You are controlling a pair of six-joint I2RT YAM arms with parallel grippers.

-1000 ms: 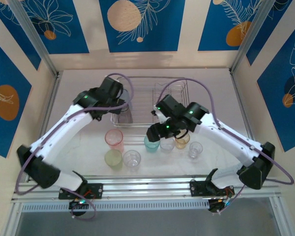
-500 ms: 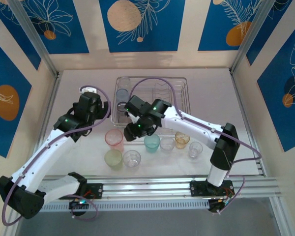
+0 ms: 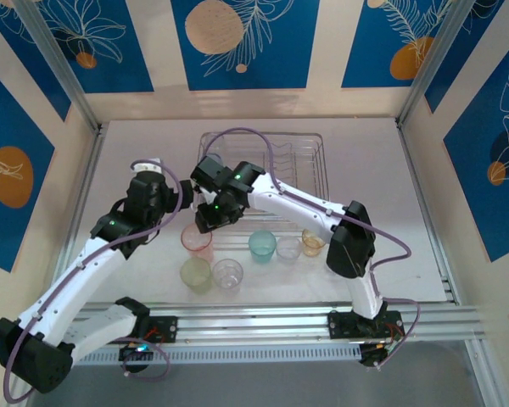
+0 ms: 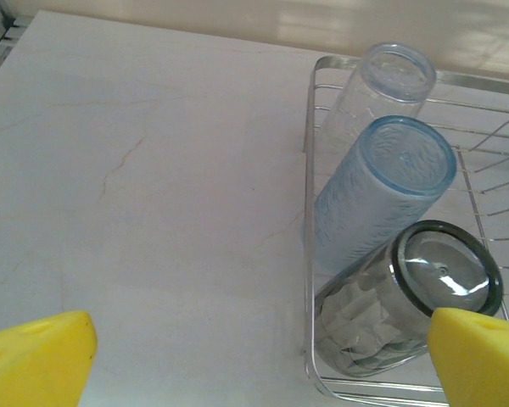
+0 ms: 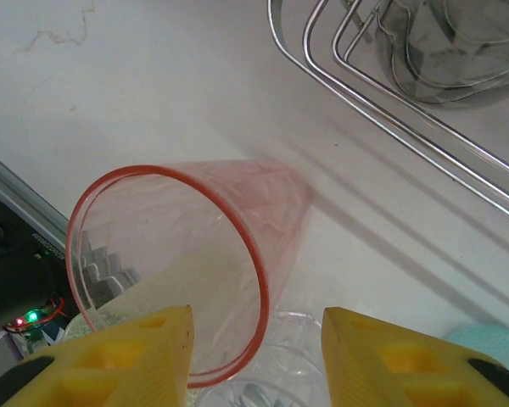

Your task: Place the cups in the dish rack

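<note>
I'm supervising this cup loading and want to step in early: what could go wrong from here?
The right hand straddles only the pink cup's thin wall, so it could slip or tip onto the clear cup beside it. The dish rack's near corner already holds a standing grey cup; loading there could knock it.

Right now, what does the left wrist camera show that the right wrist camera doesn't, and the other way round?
Left wrist camera: the left gripper wide open above the table, with a clear cup and a blue cup standing upside down in the dish rack. Right wrist camera: the right gripper, jaws apart at the rim of a pink cup, and a teal cup at the corner. Both: the rack's wire edge and the grey cup standing upside down inside it.
</note>
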